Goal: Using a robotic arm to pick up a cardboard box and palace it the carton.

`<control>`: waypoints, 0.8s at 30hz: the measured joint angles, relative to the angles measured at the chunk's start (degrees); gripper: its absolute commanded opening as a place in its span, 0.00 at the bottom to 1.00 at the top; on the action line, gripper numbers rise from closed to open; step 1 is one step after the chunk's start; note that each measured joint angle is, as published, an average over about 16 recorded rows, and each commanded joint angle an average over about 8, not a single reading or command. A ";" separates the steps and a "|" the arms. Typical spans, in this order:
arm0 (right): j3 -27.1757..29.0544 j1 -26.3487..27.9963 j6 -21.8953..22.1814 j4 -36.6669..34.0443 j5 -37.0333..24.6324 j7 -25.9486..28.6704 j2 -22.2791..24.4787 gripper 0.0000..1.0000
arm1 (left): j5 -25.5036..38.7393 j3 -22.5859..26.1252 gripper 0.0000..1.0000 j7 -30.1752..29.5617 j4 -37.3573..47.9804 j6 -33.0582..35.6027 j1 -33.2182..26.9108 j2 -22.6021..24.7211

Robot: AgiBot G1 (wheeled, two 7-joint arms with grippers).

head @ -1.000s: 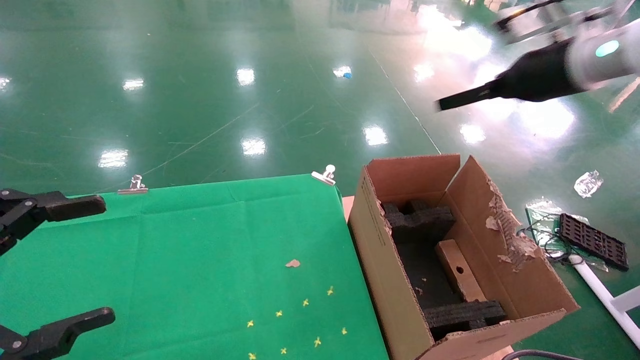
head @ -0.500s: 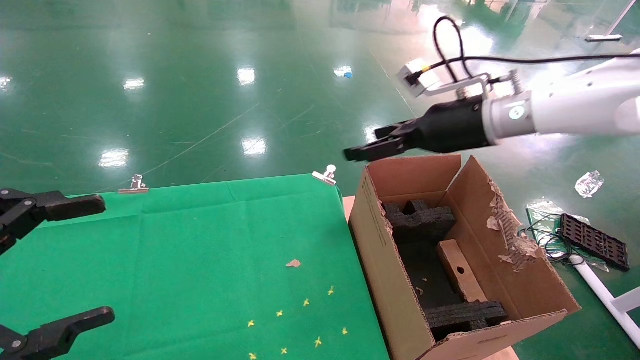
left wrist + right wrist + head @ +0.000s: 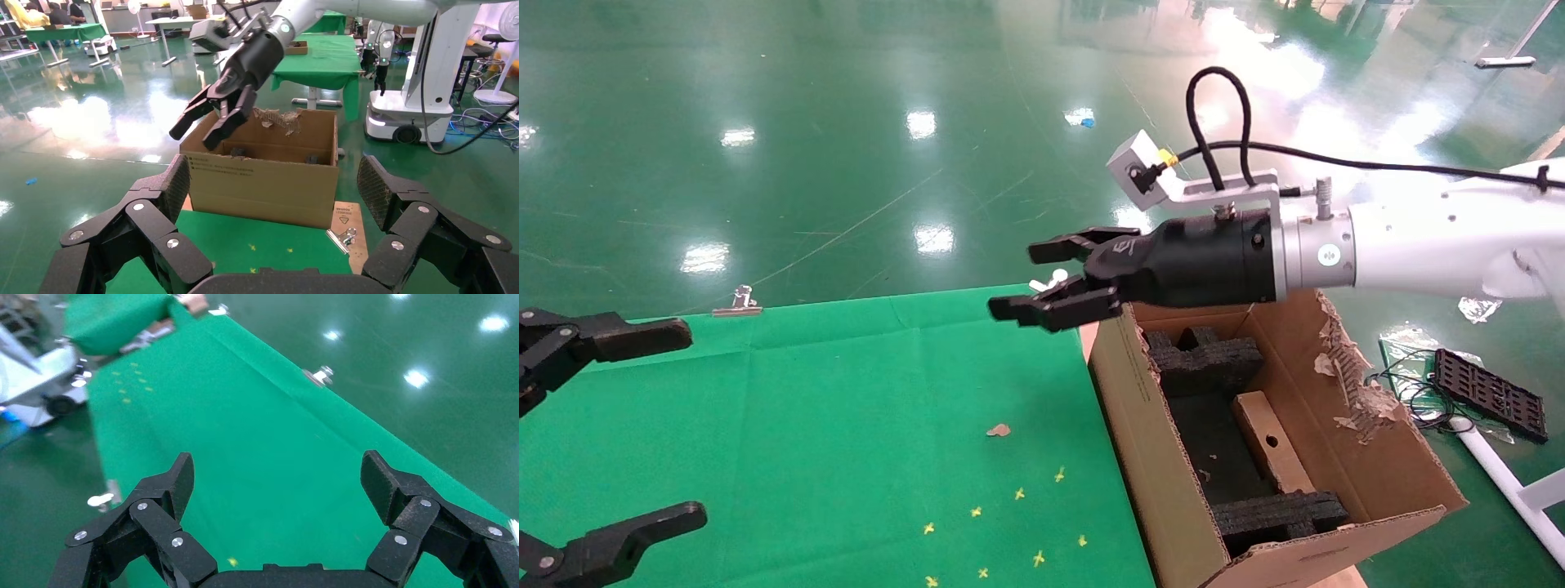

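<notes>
The carton (image 3: pixel 1140 433) stands at the table's right end with its flaps up, the right one torn. Inside it, the slim brown cardboard box (image 3: pixel 1283 469) with a round hole lies between black foam blocks (image 3: pixel 1201 359). The white robotic arm (image 3: pixel 1426 241) reaches in from the right. Its black right gripper (image 3: pixel 1019 279) hangs open and empty above the carton's far left corner and the cloth's edge. In the right wrist view the right gripper (image 3: pixel 278 468) has only green cloth under it. My left gripper (image 3: pixel 686 423) rests open at the left edge, facing the carton (image 3: pixel 306 190).
A green cloth (image 3: pixel 846 392) covers the table, held by binder clips (image 3: pixel 735 302) and marked with small yellow crosses (image 3: pixel 1017 494). A cardboard scrap (image 3: pixel 998 429) lies on it. On the floor to the right are a black grid panel (image 3: pixel 1487 394), cables and a white pipe (image 3: pixel 1504 482).
The right arm has swung to the left, from the far right to over the carton's far corner. The left gripper and the cardboard box have not moved.
</notes>
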 measured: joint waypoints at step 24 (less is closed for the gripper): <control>29.67 -27.21 -6.75 27.34 11.59 -11.11 5.62 1.00 | -0.05 0.07 1.00 0.04 0.00 -0.03 -0.01 -0.03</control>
